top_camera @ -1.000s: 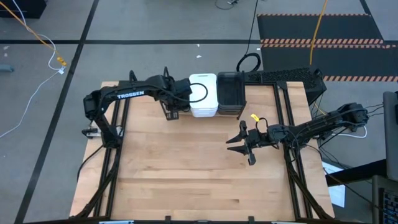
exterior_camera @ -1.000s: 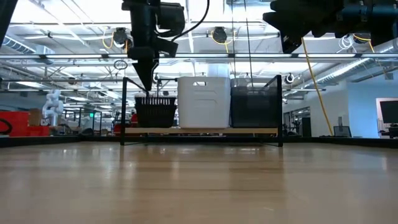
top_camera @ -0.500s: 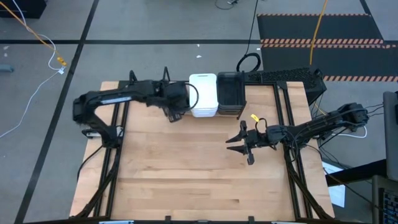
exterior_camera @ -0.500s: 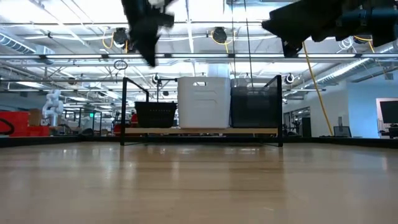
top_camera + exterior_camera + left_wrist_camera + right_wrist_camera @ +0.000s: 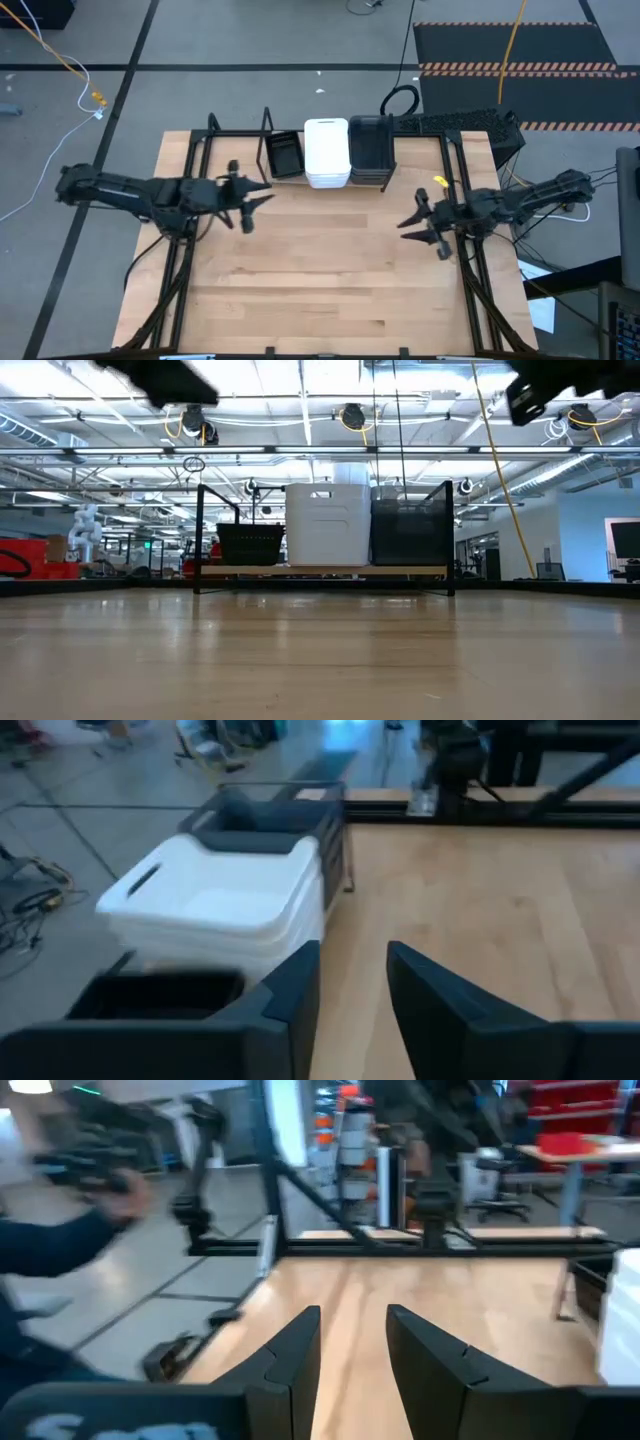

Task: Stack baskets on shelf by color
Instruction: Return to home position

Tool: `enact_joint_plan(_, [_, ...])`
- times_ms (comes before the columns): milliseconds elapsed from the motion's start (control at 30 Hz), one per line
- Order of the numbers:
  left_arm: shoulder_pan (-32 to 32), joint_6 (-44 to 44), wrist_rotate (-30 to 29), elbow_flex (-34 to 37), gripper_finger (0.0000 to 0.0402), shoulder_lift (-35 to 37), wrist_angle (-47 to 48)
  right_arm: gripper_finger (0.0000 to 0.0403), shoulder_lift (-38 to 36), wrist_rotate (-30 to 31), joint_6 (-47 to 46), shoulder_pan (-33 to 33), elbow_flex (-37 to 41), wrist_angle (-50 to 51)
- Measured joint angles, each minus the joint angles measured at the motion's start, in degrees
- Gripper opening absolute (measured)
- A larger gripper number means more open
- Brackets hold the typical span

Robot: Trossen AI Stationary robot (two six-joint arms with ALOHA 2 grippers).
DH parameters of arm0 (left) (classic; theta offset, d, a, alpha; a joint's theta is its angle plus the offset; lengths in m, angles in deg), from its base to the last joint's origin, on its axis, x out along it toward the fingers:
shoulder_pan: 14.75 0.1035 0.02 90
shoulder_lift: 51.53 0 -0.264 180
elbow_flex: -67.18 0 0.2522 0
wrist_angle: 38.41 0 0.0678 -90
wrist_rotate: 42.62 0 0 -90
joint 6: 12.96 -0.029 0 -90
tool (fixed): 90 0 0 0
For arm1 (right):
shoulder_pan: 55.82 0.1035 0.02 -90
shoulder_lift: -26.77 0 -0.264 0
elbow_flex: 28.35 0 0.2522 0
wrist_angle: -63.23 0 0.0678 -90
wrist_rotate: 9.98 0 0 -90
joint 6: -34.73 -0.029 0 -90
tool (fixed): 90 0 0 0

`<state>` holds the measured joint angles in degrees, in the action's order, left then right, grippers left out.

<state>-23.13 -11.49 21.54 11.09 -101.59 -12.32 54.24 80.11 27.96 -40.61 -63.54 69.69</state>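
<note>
On the shelf [image 5: 320, 571] at the table's far edge stand three stacks side by side. The black gridded trays [image 5: 284, 155] are on the left, the white baskets [image 5: 326, 152] in the middle and the dark grey baskets [image 5: 371, 150] on the right. All rest on the ledge by their bottoms. My left gripper [image 5: 252, 203] hovers open over the table's left part, near and left of the black trays. Its wrist view shows the white stack [image 5: 215, 900] and the black trays [image 5: 160, 995]. My right gripper [image 5: 420, 226] hovers open over the table's right part.
Bare wooden tabletop [image 5: 320, 270] lies between and in front of both grippers. Black metal frame rails [image 5: 180, 260] run along the table's left and right sides. In the right wrist view, the left arm [image 5: 95, 1160] shows far off across the table.
My left gripper has drawn back from the black trays on the shelf, rising and swinging toward the table's left and near side. My right gripper has moved a little toward the table's right edge. The three stacks have stayed in place on the shelf.
</note>
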Motion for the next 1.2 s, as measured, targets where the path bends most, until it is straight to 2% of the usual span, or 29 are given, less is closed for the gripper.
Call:
enact_joint_plan(67, [1.04, -0.11, 0.04, 7.52, 0.0111, 6.04, -5.24, 0.0109, -4.60, -0.24, 0.75, 0.80, 0.56, 2.74])
enact_joint_plan(167, [3.84, -2.05, 2.70, 17.78, 0.0095, 14.44, -12.87, 0.0109, -9.38, 1.95, 4.38, 1.04, 5.30, -1.26])
enact_joint_plan(333, [8.84, -4.00, 11.63, 27.61, 0.0074, 25.17, -21.83, 0.0109, -14.98, 8.13, 10.51, -1.36, 18.85, -19.91])
enact_joint_plan(367, [9.76, -3.97, 12.10, 28.75, 0.0069, 27.10, -21.66, 0.0109, -15.47, 8.85, 10.18, -2.43, 20.42, -22.89])
enact_joint_plan(433, [11.40, -3.70, 12.35, 31.00, 0.0061, 30.48, -20.68, 0.0109, -16.57, 8.40, 7.68, -4.49, 18.91, -17.71])
enact_joint_plan(533, [13.50, -2.51, 13.25, 33.78, 0.0048, 35.59, -18.13, 0.0109, -16.28, 4.61, 6.22, -7.08, 17.89, -9.73])
enact_joint_plan(600, [14.59, -1.05, 14.07, 34.79, 0.0042, 39.10, -15.81, 0.0109, -16.90, 3.24, 7.03, -8.43, 16.56, -9.66])
enact_joint_plan(800, [16.20, 2.06, 16.75, 34.88, 0.0031, 50.02, -0.85, 0.0109, -19.63, -0.63, 8.80, -11.51, 14.66, -5.94])
enact_joint_plan(900, [16.16, 3.37, 18.15, 35.28, 0.0031, 49.92, 3.02, 0.0109, -21.01, -1.96, 6.11, -12.25, 15.75, -5.06])
enact_joint_plan(1000, [16.14, 4.60, 21.65, 38.04, 0.0031, 49.48, -2.80, 0.0109, -20.99, -1.54, 3.57, -12.28, 20.34, -6.18])
enact_joint_plan(1100, [15.95, 3.18, 25.83, 41.46, 0.0030, 48.51, -12.38, 0.0109, -19.71, 4.54, 3.17, -12.36, 20.27, -5.71])
enact_joint_plan(1200, [16.13, 2.66, 25.52, 41.68, 0.0030, 46.79, -13.22, 0.0109, -18.89, 9.15, 2.57, -12.53, 20.31, -6.01])
